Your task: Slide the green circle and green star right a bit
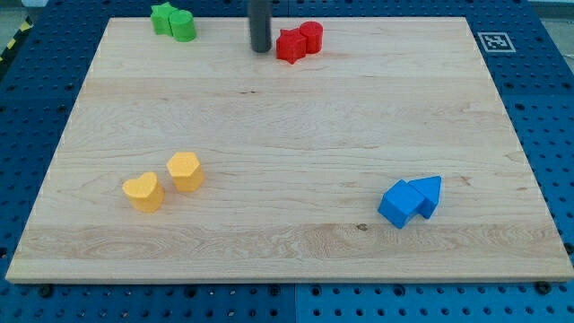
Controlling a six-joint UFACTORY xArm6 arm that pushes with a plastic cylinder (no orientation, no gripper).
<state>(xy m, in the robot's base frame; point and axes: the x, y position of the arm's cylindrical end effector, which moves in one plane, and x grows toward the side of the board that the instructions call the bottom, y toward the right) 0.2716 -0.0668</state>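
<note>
No readable writing shows. The green star point(162, 17) and green circle point(183, 26) touch at the bench's point(287, 144) top-left edge, side by side. My tip point(261, 48) stands at the far centre, beside the red star point(290, 45); no pincer exists.

Board point(287, 135): pale wood, lying on blue pegboard point(538, 108).
Far left: green star point(162, 17) touching green circle point(183, 26), at far edge.
Far centre: red star point(291, 45) w/ red cylinder point(311, 37), touching.
Near left: yellow heart point(143, 191) just beside yellow hexagon point(185, 170), prob. hex.
Near right: blue cube point(401, 204) touching blue triangle point(429, 193).
Far right corner: printed marker tag point(491, 41).
</note>
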